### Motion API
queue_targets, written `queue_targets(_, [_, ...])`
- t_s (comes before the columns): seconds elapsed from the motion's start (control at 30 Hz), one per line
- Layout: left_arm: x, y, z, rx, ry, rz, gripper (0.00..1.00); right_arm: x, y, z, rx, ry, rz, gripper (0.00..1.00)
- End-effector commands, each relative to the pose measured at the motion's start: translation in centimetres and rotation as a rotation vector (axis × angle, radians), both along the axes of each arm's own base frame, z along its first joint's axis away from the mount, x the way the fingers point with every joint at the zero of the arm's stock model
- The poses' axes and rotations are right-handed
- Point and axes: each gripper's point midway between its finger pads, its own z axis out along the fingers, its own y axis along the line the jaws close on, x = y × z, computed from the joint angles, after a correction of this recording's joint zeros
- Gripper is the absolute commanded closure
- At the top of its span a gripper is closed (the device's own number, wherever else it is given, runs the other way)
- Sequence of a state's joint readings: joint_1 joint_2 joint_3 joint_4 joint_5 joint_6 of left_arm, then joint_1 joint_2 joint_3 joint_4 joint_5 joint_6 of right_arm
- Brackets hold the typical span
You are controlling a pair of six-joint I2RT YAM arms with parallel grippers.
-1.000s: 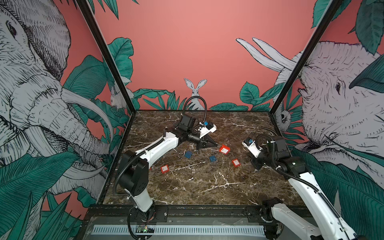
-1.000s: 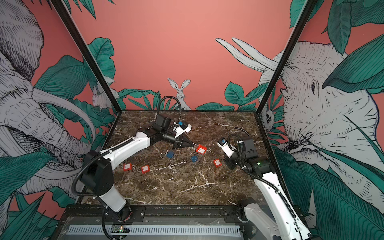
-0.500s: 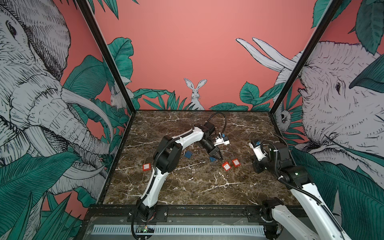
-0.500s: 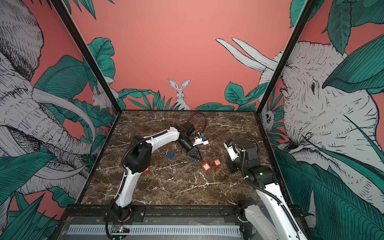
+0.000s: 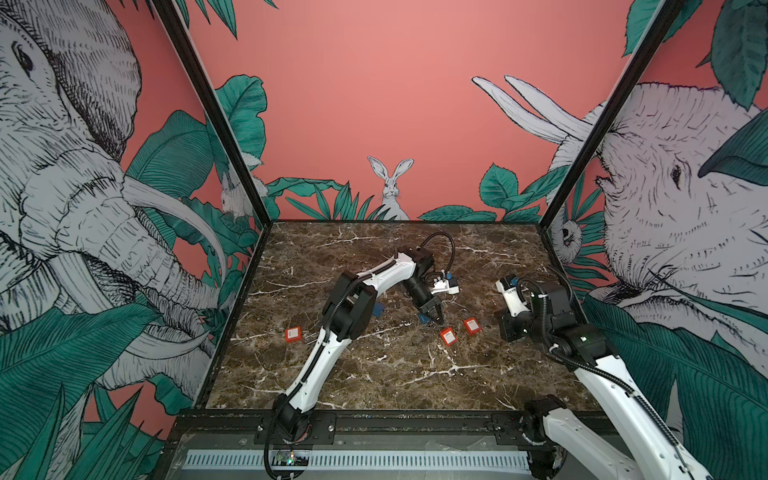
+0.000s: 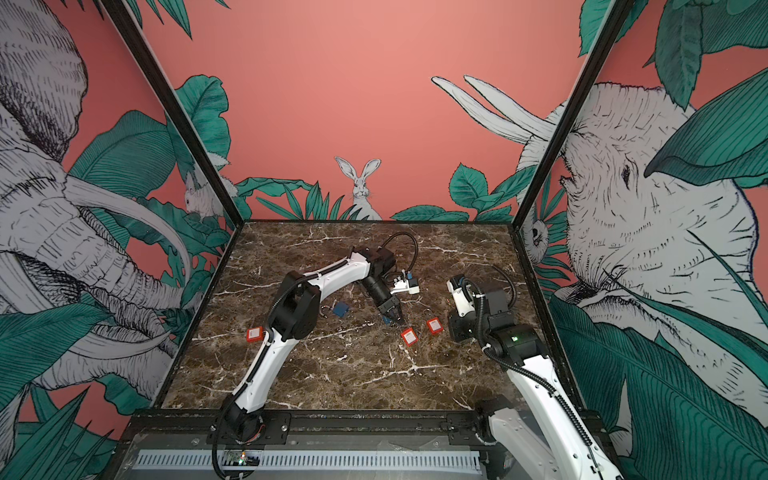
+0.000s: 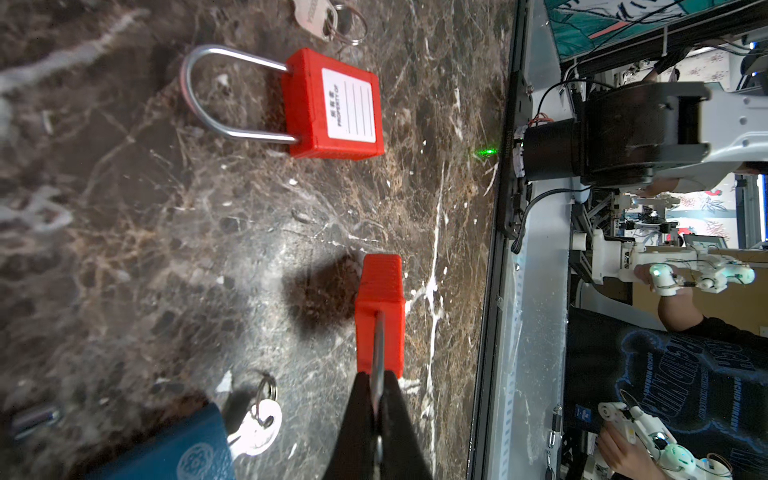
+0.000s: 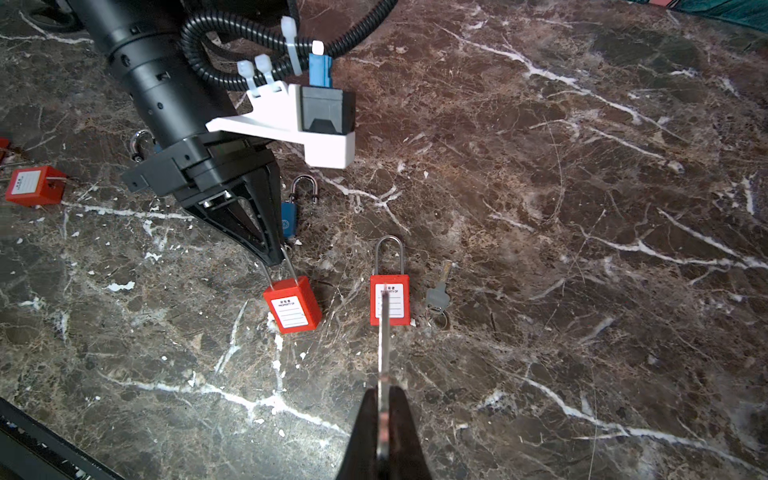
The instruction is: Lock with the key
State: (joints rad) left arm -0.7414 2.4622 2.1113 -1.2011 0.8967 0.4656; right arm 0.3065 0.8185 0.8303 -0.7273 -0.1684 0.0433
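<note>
In a top view I log the left gripper (image 5: 437, 321) over the table (image 5: 374, 374) middle, red padlock (image 5: 449, 336) at its tip. Left wrist view: jaws clamped on that padlock's shackle (image 7: 378, 345). Right wrist view: the right gripper (image 8: 384, 392) pinches a key (image 8: 383, 332) — blade sticking out.

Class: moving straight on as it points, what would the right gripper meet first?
Probably the red padlock lying beside the loose key; the held key in the right gripper aims at it, though depth is unclear.
</note>
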Motion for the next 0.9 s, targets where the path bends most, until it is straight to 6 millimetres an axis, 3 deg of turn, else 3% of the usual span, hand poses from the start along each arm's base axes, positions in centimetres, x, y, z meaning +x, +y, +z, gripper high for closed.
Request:
queue_targets(0.0, [0.3,0.3,-0.5,0.066,-0.037,-0.003,1.00,0.6,0.9,-0.2,0.052,0.003,-0.029,1.00])
queue_targets(0.17, [1.3,0.0,-1.1,0.075,-0.079,0.023,0.99,0.8,2.2,-1.5,0.080,0.023,-0.027,1.00])
queue_targets(0.57, [3.2,-1.9,-1.1,0.034,-0.173,0.096,0.75,1.1,3.6,-3.4,0.135,0.047,-0.062,1.00])
queue_targets(0.87, [5.3,-3.1,4.0,-0.085,-0.336,0.159,0.61,0.7,3.8,-4.6,0.122,0.092,-0.058,1.00])
